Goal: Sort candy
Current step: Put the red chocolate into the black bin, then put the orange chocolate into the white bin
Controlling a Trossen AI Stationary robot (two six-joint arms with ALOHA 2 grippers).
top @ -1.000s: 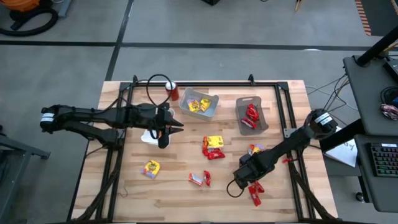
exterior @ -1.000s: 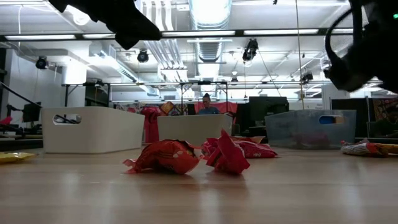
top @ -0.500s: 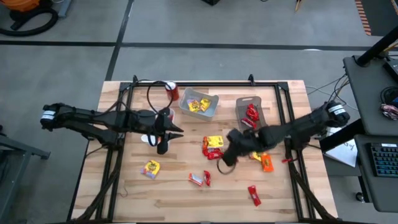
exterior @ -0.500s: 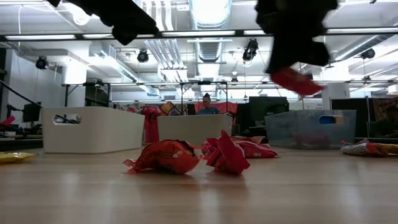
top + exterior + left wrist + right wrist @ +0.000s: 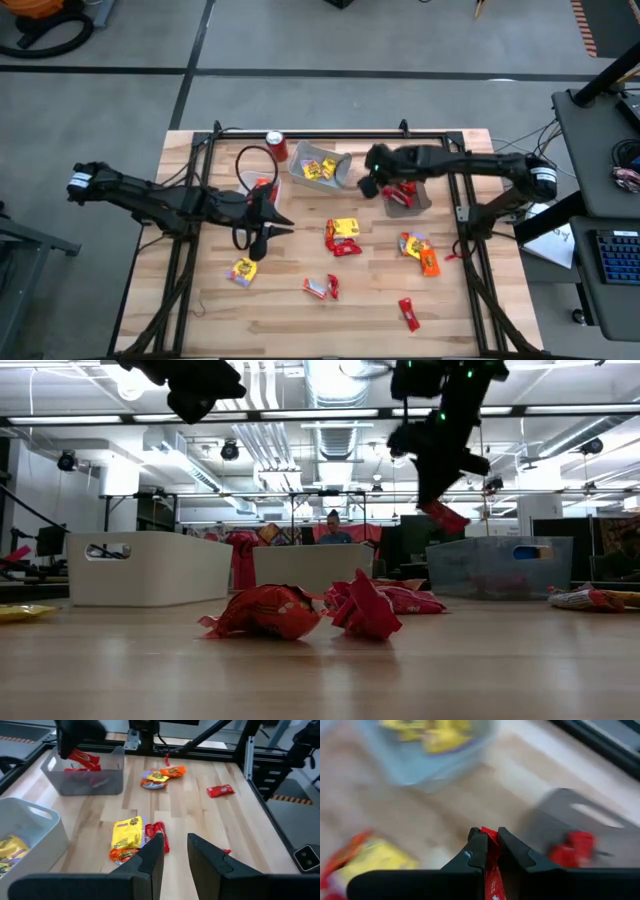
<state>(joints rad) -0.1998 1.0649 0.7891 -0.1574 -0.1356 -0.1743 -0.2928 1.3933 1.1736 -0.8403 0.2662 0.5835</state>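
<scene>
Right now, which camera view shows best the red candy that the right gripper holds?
The right wrist view: the red candy sits clamped between the right gripper fingers. The low view shows it hanging below the gripper. The left wrist view shows it far off, above the grey bin. The high view mostly hides it.

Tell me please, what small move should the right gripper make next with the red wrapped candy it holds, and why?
Probably carry it a little farther over the grey plastic bin, then open. The right gripper is shut on a red wrapped candy and hangs above the table by that bin's edge, not yet over it. The bin already holds red candies, while the light blue-grey middle bin holds yellow ones, so red seems to belong there.
</scene>
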